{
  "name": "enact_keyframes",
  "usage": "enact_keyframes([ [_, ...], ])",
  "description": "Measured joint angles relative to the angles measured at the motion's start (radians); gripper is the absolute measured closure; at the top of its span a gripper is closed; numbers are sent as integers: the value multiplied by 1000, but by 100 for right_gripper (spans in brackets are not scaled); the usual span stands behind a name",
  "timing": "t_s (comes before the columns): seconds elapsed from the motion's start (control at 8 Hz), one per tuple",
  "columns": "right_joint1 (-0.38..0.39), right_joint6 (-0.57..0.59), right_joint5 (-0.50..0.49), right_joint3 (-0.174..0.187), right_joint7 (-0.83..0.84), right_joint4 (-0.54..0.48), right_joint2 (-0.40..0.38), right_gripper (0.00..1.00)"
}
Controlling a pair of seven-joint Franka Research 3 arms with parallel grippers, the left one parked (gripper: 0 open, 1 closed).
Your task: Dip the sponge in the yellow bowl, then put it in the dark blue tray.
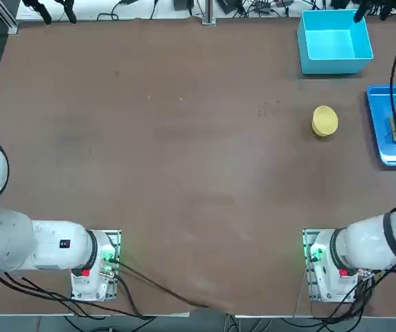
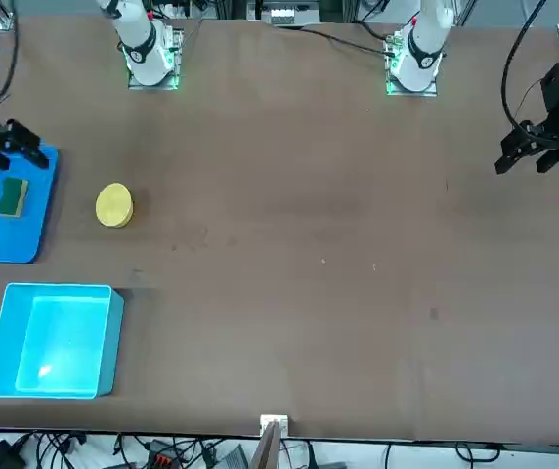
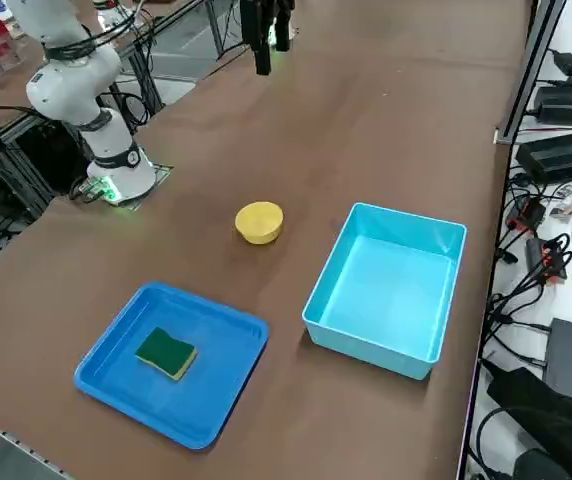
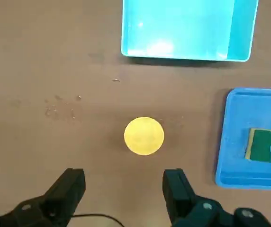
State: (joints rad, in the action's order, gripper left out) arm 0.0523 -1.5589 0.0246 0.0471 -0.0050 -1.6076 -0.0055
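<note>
- Dark blue tray (image 3: 221, 405) was the landmark, flat on the right part of the table, raised rim all round.
- Task sponge (image 3: 167, 353) lay inside the tray, around its middle, green scouring side up, yellow layer under; bare tray floor on all sides, no rim touched.
- Right gripper (image 4: 124, 189) hung above the table; front view had it overlapping the tray's edge on the arm-base side. Jaws were spread wide, nothing between them.
- Light cyan bin (image 3: 386, 290) stood just beyond the tray's far short edge, shifted a bit left. Only a narrow table strip lay between them; bin walls stood higher than the tray rim.
- Yellow bowl (image 3: 259, 222) sat left of the tray, near its long left edge, not touching it. Open table around the bowl, widest on the side away from the tray.
- Brown table (image 1: 184, 138) ran open a long way left of the tray, past the bowl.
- Right arm base (image 1: 329, 266) was on the robot's side of the tray, to its left, well apart, bare table between.
</note>
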Motion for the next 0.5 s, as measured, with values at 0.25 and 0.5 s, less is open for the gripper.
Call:
enact_keyframes([
  [0.25, -1, -14, 4, -16, 41, -58, -54, 0],
  [0.5, -4, -16, 4, -16, 83, -66, -71, 0],
])
